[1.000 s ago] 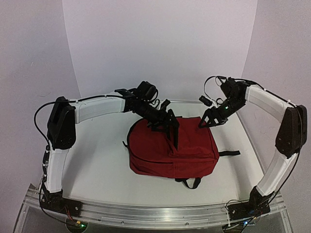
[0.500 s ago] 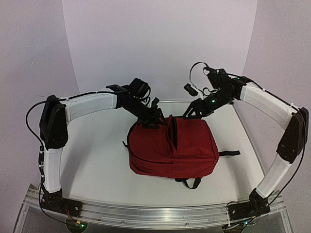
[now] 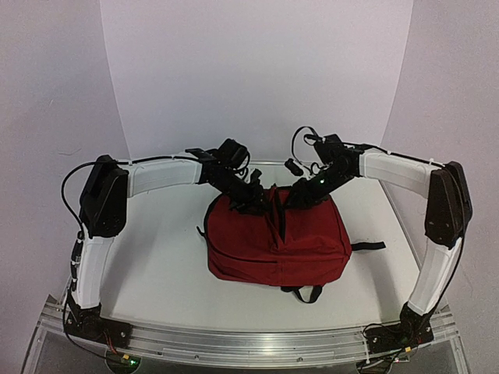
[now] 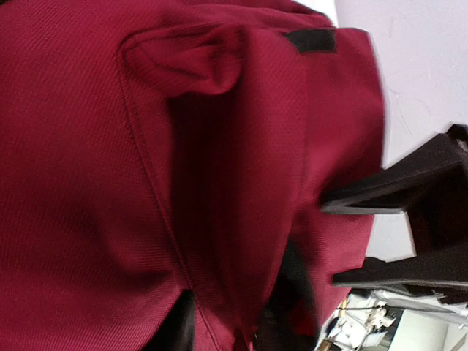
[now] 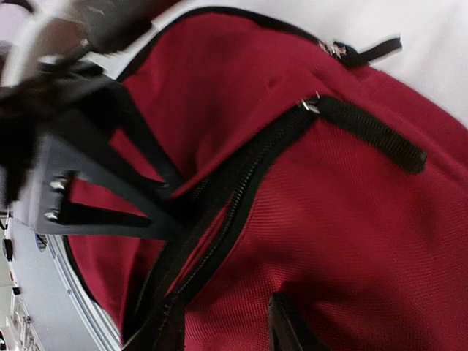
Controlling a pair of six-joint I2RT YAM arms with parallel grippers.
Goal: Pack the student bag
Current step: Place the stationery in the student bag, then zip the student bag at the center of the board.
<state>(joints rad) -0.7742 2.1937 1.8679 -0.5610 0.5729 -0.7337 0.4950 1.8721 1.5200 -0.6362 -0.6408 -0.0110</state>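
- The bag (image 3: 277,241) lies flat on the white table (image 3: 156,249), mid-field between the two arms, its black straps (image 3: 304,292) trailing toward the near edge.
- The left gripper (image 3: 253,204) and right gripper (image 3: 295,199) meet at the bag's far edge, one on each side of the open zipper (image 5: 219,212).
- The left pincer straddles a fold of red cloth; the right one is open over the flat red panel beside the zipper. The wrist views do not show whether the left one is clamped on it or merely around it.
- Risk: a shallow bite on loose cloth could slip when the mouth is pulled wide, letting it sag shut.
- Risk: the two pincers stand very near each other, so a small drift inward could knock fingers together.
- Risk: uneven pulls could drag the light, limp bag across the smooth table instead of opening it.
- Materials: coarse woven dark red fabric, soft and creased. The zipper tape is black and toothed, a flat black webbing tab (image 5: 373,131) lies beside it, and the fingers are rigid black plastic.
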